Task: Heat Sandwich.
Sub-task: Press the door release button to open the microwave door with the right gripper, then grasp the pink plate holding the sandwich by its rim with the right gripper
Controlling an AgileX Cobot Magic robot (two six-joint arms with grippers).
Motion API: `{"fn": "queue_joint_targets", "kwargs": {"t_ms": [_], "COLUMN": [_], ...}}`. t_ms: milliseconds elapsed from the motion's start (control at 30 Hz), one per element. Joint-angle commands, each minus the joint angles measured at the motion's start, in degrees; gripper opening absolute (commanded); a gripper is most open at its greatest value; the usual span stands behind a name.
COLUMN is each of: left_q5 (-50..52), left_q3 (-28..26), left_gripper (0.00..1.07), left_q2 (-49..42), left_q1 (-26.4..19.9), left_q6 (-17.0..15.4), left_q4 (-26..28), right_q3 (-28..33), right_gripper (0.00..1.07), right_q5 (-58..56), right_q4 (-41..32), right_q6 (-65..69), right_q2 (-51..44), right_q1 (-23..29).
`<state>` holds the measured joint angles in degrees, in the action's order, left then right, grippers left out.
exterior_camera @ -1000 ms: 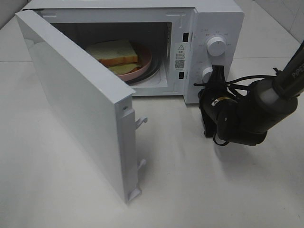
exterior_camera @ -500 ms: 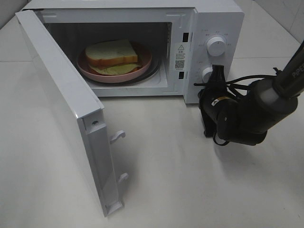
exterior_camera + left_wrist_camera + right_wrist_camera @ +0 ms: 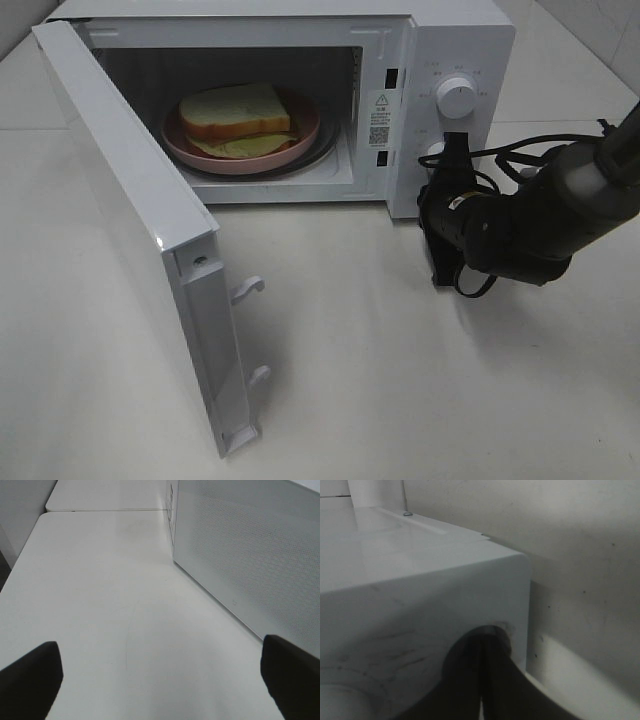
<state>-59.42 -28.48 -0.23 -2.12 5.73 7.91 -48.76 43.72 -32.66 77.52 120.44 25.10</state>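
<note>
Looking from the high camera, the microwave (image 3: 470, 40) is seen with its door (image 3: 130, 200) swung wide. The sandwich (image 3: 238, 110) lies on a pink plate (image 3: 300, 140) inside the cavity, so loading is judged done. The door must presumably be shut before heating. The right gripper (image 3: 447, 150) is held against the control panel, over the lower knob (image 3: 434, 152) and below the upper knob (image 3: 458, 97). It is probably placed there so that the timer can be set. Its jaws are closed. Whether the knob is pinched cannot be told. A sticker (image 3: 379, 117) with a warning triangle and a QR code is fixed to the frame beside the cavity. Its print, the marks around the knobs and a yellow tag on the gripper are too small to be read. The left gripper is not seen here.

From the left wrist, the left gripper (image 3: 160, 680) is shown with jaws spread wide and nothing between its fingers (image 3: 30, 680). It is held low over the table (image 3: 100, 580), beside a white dotted panel (image 3: 250, 555) of the microwave. Whether that is door or side cannot be told. No writing is seen.

From the right wrist, the right gripper (image 3: 481, 680) is shown with jaws together, tips against the white casing (image 3: 420, 595) near its corner. No lettering can be made out.
</note>
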Motion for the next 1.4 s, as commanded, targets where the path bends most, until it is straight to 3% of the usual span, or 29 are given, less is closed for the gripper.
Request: {"fn": "queue_joint_targets", "kwargs": {"t_ms": [33, 500, 933, 1133, 1400], "left_q5": [0.0, 0.0, 0.0, 0.0, 0.0], "left_q3": [0.1, 0.1, 0.1, 0.1, 0.1], "left_gripper": [1.03, 1.03, 1.03, 1.03, 1.03], "left_q2": [-1.3, -1.3, -1.3, -1.3, -1.3], "left_q1": [-0.1, -0.1, -0.1, -0.1, -0.1], "left_q6": [-0.3, -0.3, -0.3, -0.3, -0.3], "left_q4": [-0.1, -0.1, -0.1, -0.1, -0.1], "right_q3": [0.6, 5.6, 5.7, 5.7, -0.2], "right_gripper": [0.02, 0.02, 0.06, 0.08, 0.09], "right_q5": [0.1, -11.7, -41.4, -47.2, -65.8], "right_q4": [2.4, 2.2, 2.1, 2.2, 10.4], "right_q6": [-3.1, -12.8, -47.0, -56.7, -60.9], "right_q2": [-3.3, -11.6, -24.4, -28.6, -30.8], "right_q1": [-0.5, -0.5, -0.5, -0.5, -0.5]}}
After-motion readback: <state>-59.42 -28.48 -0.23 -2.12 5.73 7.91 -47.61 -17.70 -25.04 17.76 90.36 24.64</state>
